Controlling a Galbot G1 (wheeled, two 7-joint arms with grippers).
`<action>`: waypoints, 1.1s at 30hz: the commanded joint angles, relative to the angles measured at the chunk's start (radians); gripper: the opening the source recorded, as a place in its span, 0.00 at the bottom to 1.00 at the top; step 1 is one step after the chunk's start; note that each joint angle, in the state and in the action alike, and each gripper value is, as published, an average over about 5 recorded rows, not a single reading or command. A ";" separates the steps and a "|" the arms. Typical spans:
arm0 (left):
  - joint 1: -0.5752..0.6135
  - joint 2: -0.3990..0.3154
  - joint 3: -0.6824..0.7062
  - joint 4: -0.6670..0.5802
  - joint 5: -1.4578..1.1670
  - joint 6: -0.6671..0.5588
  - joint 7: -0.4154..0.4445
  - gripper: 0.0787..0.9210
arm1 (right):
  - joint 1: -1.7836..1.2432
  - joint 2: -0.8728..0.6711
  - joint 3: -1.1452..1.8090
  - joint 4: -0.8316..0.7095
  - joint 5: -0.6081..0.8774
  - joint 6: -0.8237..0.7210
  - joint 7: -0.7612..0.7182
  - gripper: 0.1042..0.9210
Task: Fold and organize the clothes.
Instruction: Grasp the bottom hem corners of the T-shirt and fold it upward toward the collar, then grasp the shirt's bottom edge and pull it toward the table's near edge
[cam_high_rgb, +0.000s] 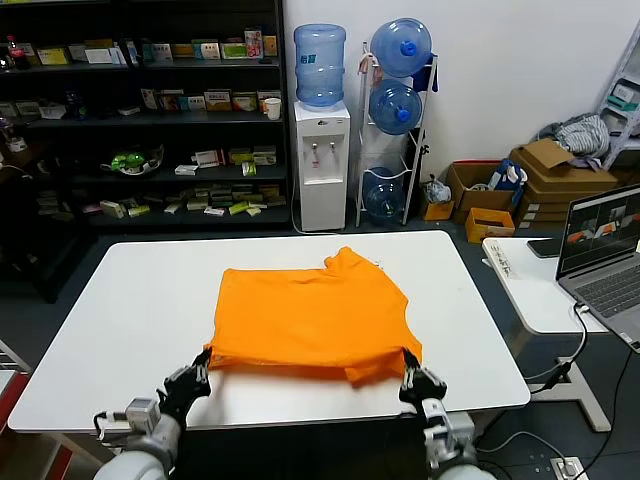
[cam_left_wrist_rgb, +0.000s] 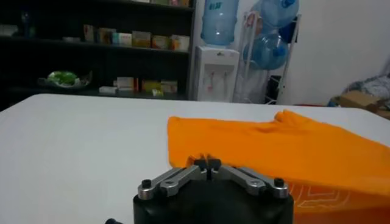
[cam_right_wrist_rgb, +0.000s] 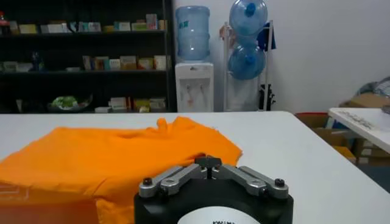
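Both claws clenched on the orange T-shirt (cam_high_rgb: 315, 315) near the desk's (cam_high_rgb: 120, 310) front edge: left gripper (cam_high_rgb: 203, 362) at one corner, right gripper (cam_high_rgb: 412, 371) at the other.

text: none legible | shelf boxes (cam_high_rgb: 215, 100): labels too small | T-shirt (cam_left_wrist_rgb: 317, 196): print unreadable

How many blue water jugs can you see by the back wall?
4: one water jug on the dispenser; three in the rack beside it, the top jug, the middle jug and the bottom jug. More could be hidden behind them.
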 joint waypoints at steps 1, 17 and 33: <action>-0.428 0.024 0.111 0.360 -0.053 0.009 0.045 0.02 | 0.391 -0.025 -0.158 -0.265 0.119 -0.072 0.026 0.02; -0.096 0.024 0.022 0.164 -0.011 0.028 0.043 0.36 | 0.136 -0.083 -0.019 -0.116 0.018 -0.079 -0.046 0.41; -0.135 -0.113 0.014 0.344 0.071 -0.098 0.084 0.87 | 0.032 -0.067 0.080 -0.220 0.011 -0.025 -0.146 0.88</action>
